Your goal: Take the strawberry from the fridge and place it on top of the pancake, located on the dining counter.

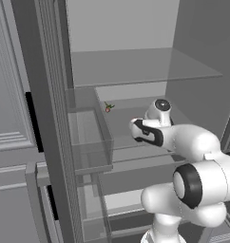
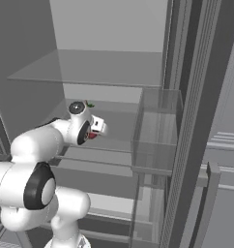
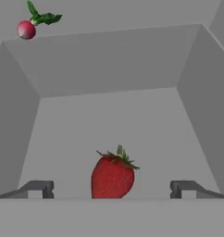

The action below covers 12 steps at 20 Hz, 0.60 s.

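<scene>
**Desk:** Where was the fruit when the shutter fired?

**Photographer:** The small red strawberry with a green leafy top (image 3: 113, 177) stood upright on a glass shelf (image 1: 131, 114) inside the open dark-grey fridge with its pale interior (image 1: 121, 28). It sat between the two dark fingertips (image 3: 39, 189) of the white arm's end effector (image 3: 111, 190), which stood wide apart, neither tip touching the berry.

**Desk:** How much room around it?

**Photographer:** Bare shelf lay on both sides of the berry and behind it, back to the rear wall. A small pinkish-red radish with green leaves (image 3: 27, 29) lay well apart, near the back left corner in the hand view. From the left base view, the clear door bin (image 1: 91, 137) hung just left of the shelf edge, and a higher glass shelf (image 1: 145, 66) spanned above the arm's wrist.
</scene>
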Tool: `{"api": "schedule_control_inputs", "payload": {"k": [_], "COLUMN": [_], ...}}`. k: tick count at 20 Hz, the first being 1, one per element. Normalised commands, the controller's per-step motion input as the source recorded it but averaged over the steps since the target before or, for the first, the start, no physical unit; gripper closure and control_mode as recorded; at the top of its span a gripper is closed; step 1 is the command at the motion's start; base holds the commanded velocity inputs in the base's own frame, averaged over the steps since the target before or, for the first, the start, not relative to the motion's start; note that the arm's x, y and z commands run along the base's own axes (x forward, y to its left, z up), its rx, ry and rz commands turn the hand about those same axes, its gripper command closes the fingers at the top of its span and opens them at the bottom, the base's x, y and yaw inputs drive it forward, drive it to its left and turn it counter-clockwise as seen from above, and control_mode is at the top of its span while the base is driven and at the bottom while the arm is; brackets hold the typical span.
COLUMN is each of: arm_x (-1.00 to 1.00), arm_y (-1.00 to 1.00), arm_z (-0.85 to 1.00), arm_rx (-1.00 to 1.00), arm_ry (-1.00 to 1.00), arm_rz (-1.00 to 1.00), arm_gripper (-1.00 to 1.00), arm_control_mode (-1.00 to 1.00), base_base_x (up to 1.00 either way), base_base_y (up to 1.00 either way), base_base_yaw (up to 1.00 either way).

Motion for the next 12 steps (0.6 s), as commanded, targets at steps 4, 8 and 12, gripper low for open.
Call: {"api": "schedule_control_inputs", "payload": {"k": [4,8,12], "arm_x": [0.17,0.03,0.00], "arm_y": [0.00,0.00,0.00], "arm_z": [-0.21,-0.24,-0.10], "arm_rx": [0.00,0.00,0.00], "arm_ry": [0.13,0.12,0.02], "arm_rz": [-0.07,-0.06,-0.06], "arm_gripper": [-1.00,-1.00,-1.00], "arm_control_mode": [-1.00,-1.00,-1.00], "base_base_x": [0.00,0.00,0.00], "base_base_y": [0.00,0.00,0.00], "base_base_yaw": [0.00,0.00,0.00]}}
